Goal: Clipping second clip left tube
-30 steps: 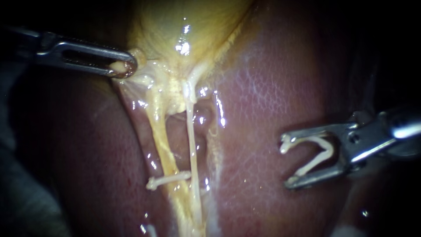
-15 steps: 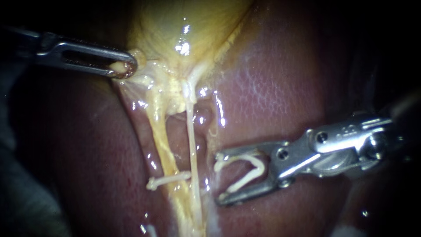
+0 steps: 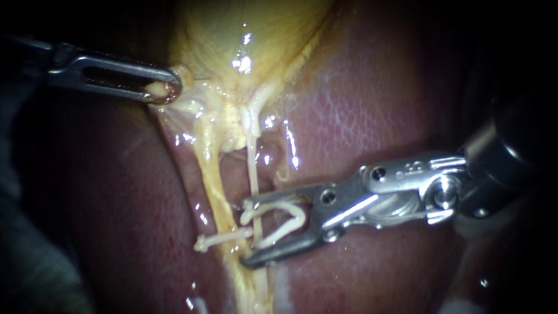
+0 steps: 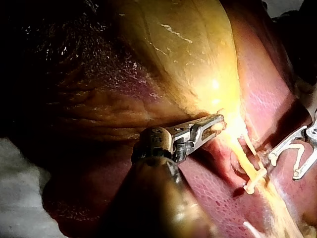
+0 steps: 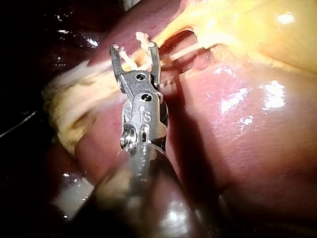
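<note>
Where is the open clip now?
Endoscope view, lower centre: the open clip, held by the right instrument, straddles the thin tube just beside the closed clip.

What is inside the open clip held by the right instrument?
The thin pale tube crosses the open clip; the thicker yellow tube lies outside. Its arms cover the tube where they cross.

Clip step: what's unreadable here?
Endoscope view: whether the open clip in the right instrument takes in the left tube or only the thin tube; its jaw tips overlap the applied clip.
Right wrist view: tubes behind the jaws, hidden by the instrument itself.
Left wrist view: right instrument cut off by the edge; glare washes out the left instrument's grip on the gallbladder.
</note>
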{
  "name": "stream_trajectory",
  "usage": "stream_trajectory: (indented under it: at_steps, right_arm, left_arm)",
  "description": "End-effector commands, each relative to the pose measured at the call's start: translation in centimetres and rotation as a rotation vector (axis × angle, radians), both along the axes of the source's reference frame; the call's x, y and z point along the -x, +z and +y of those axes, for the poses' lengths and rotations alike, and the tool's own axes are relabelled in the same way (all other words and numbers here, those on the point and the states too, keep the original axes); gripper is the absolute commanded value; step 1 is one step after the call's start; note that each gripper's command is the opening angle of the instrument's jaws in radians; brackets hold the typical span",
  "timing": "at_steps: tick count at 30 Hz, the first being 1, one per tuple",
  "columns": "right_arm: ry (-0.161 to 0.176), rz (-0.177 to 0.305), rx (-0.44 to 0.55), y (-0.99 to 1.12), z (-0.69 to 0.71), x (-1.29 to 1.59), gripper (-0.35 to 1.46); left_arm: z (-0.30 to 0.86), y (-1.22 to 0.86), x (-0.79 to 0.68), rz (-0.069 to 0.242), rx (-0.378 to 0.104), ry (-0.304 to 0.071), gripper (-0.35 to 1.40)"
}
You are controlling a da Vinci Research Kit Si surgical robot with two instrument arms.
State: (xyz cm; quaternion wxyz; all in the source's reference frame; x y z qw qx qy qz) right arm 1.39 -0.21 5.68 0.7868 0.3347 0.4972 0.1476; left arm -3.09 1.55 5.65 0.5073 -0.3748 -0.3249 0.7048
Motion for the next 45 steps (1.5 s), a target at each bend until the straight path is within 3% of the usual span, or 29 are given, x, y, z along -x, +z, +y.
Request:
stream_trajectory:
  at_steps: [1,10,20,33,45]
  right_arm:
    - [0.004,-0.006,-0.005,0.05,-0.01,0.0,0.49]
    - [0.023,-0.034,-0.038,0.46,-0.06,-0.07,0.5]
    - [0.022,-0.046,-0.067,0.74,-0.09,-0.05,0.5]
    - [0.023,-0.001,-0.114,0.86,-0.1,-0.29,0.5]
    - [0.069,0.066,-0.169,0.8,-0.17,-0.55,0.5]
  left_arm:
    - [0.0,0.0,0.0,0.0,0.0,0.0,-0.35]
    - [0.0,0.0,0.0,0.0,0.0,0.0,-0.35]
    - [-0.01,0.0,0.0,0.0,0.001,0.0,-0.35]
    - [-0.01,0.0,0.01,0.0,0.001,0.0,-0.35]
    - [-0.01,0.01,0.01,0.001,0.001,-0.001,-0.35]
